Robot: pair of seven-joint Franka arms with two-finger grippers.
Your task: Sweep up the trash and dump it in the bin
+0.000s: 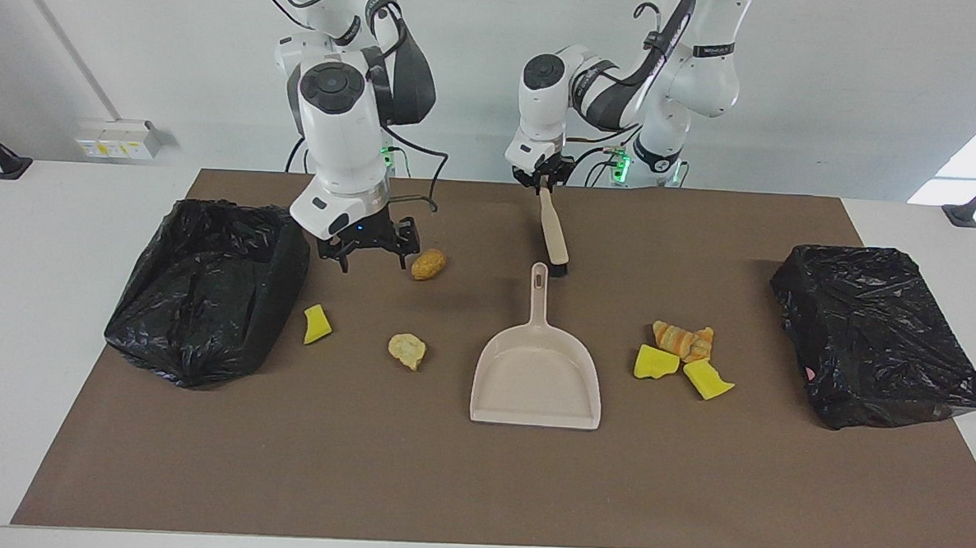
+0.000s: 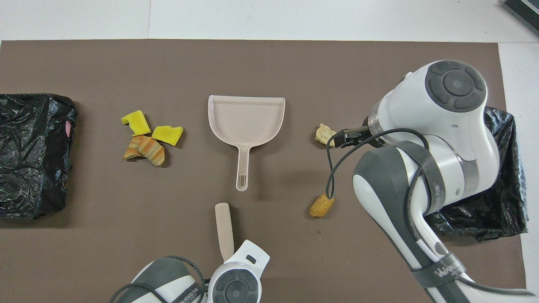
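Observation:
My left gripper (image 1: pixel 544 180) is shut on the handle end of the beige brush (image 1: pixel 553 231), which slopes down until its black bristles sit beside the tip of the dustpan's handle. The beige dustpan (image 1: pixel 537 375) lies flat mid-table. My right gripper (image 1: pixel 367 252) hangs open over the mat, next to a brown lump of trash (image 1: pixel 428 264). A yellow chunk (image 1: pixel 316 324) and a tan lump (image 1: pixel 407 349) lie farther from the robots. An orange bread piece (image 1: pixel 683 340) and two yellow chunks (image 1: pixel 655 363) cluster toward the left arm's end. In the overhead view the right arm hides the lone yellow chunk.
A bin lined with a black bag (image 1: pixel 207 286) stands at the right arm's end of the brown mat, right beside my right gripper. A second black-bagged bin (image 1: pixel 877 332) stands at the left arm's end. White table (image 1: pixel 63 206) surrounds the mat.

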